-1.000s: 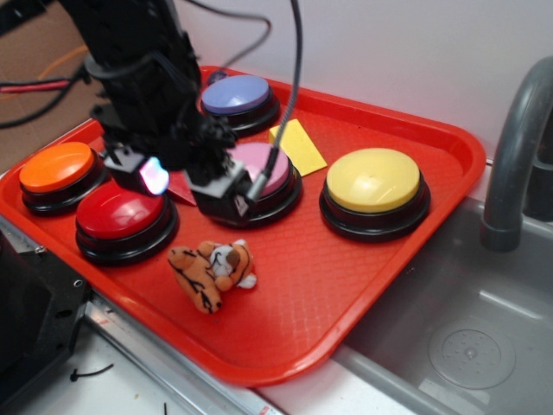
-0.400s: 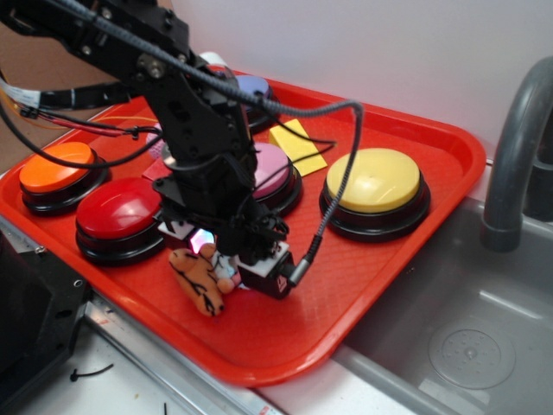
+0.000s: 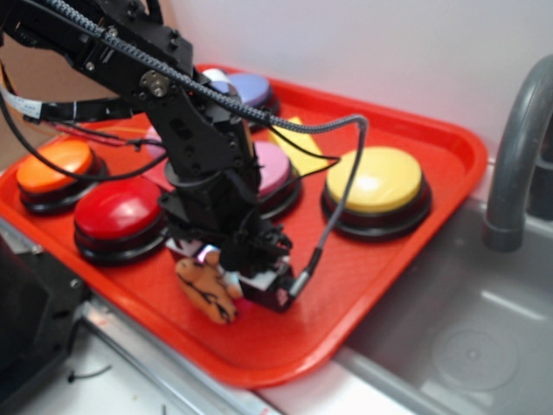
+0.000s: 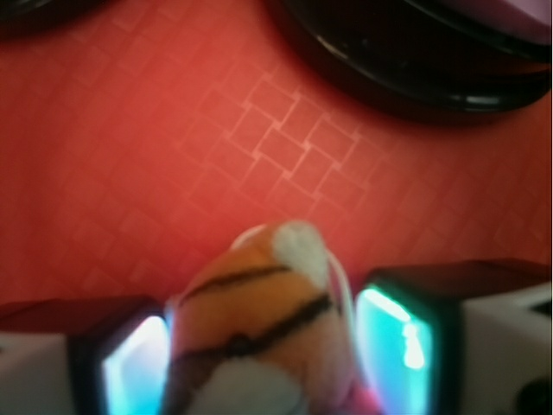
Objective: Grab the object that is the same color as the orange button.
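The object, a small orange plush tiger (image 3: 207,290) with black stripes, lies near the front of the red tray (image 3: 389,259). My gripper (image 3: 226,278) is down over it, one finger on each side. In the wrist view the tiger (image 4: 259,328) fills the gap between the glowing pads (image 4: 134,367), which press against its flanks, so the gripper (image 4: 263,363) is shut on it. The orange button (image 3: 56,164) sits at the tray's far left, well away from the gripper.
A red button (image 3: 117,207), pink button (image 3: 275,169), yellow button (image 3: 376,180) and purple button (image 3: 251,86) stand on the tray, with a yellow block (image 3: 298,138) behind the arm. A grey faucet (image 3: 510,156) and sink (image 3: 458,337) lie to the right.
The arm dropped onto the tiger. The fingers now enclose it, and the tiger has shifted slightly.
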Tool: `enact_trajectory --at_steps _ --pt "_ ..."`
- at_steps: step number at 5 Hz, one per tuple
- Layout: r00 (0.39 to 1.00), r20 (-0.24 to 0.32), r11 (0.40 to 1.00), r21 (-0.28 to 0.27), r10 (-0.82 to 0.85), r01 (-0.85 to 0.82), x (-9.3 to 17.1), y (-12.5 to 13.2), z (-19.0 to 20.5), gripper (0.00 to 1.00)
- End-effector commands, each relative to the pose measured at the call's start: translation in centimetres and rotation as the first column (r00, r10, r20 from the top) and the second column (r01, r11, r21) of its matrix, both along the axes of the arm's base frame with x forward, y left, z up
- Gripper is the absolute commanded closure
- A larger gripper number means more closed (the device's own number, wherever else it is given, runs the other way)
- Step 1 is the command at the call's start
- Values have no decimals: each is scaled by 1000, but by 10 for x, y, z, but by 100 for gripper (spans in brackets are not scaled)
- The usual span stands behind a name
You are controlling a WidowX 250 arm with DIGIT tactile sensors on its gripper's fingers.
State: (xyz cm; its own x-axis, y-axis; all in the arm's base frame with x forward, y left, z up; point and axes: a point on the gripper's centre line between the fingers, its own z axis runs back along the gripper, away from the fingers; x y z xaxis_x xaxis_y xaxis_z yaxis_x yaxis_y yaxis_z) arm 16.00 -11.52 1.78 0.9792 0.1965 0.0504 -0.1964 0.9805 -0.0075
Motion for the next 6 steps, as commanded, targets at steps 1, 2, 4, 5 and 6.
enact_trajectory --at_steps 1,2,4,5,6 --pt "999 0 999 18 -47 47 17 16 50 100" --pt "980 -93 980 73 -176 183 33 16 85 100" --pt "994 -7 994 19 -105 105 43 27 170 100" --pt "997 52 998 -28 -63 64 39 41 204 100" --pt "990 11 988 -50 -143 144 48 43 200 100"
